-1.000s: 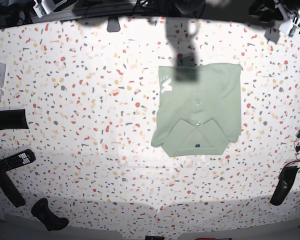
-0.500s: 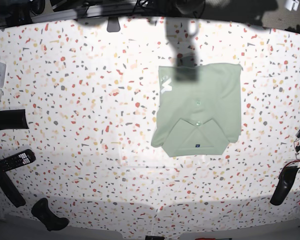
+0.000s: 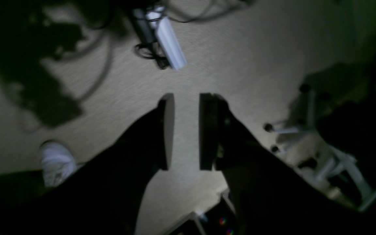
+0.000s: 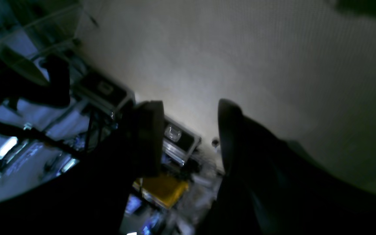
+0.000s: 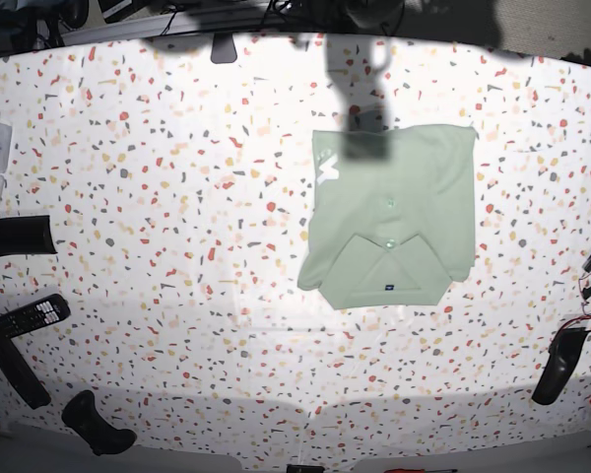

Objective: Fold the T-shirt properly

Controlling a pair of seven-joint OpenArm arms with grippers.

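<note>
1. Since the earlier base frames, the pale bits of gear seen at the upper corners of the frame have gone from the top edge; the T-shirt (image 5: pixel 392 218) has not shifted on the surface (image 5: pixel 177 197).
2. The T-shirt lies folded into a compact, roughly rectangular shape right of centre in the base view, flat on the speckled surface.
3. Its collar points toward the bottom of the frame, with a tiny dark label (image 5: pixel 388 288) at the lower middle of the fold.
4. Two small buttons (image 5: pixel 388 202) sit one above the other along the middle of the shirt, and a white chest mark (image 5: pixel 325 171) shows near its upper left corner.
5. A dark shadow falls from the top of the frame across the shirt's upper edge.
6. Neither arm shows over the shirt in the base view.
7. The left end effector (image 3: pixel 185 130) appears in the left wrist view with its two dark fingers apart, a clear gap between them and nothing held; behind it is a dim floor with cables and a white shoe (image 3: pixel 56 161) at lower left.
8. The right end effector (image 4: pixel 189 137) appears in the right wrist view likewise spread wide and empty, set against a dim grey floor and blurred clutter at lower left.
9. A remote control (image 5: pixel 32 315) lies at the left edge of the base view, well apart from the shirt.
</note>
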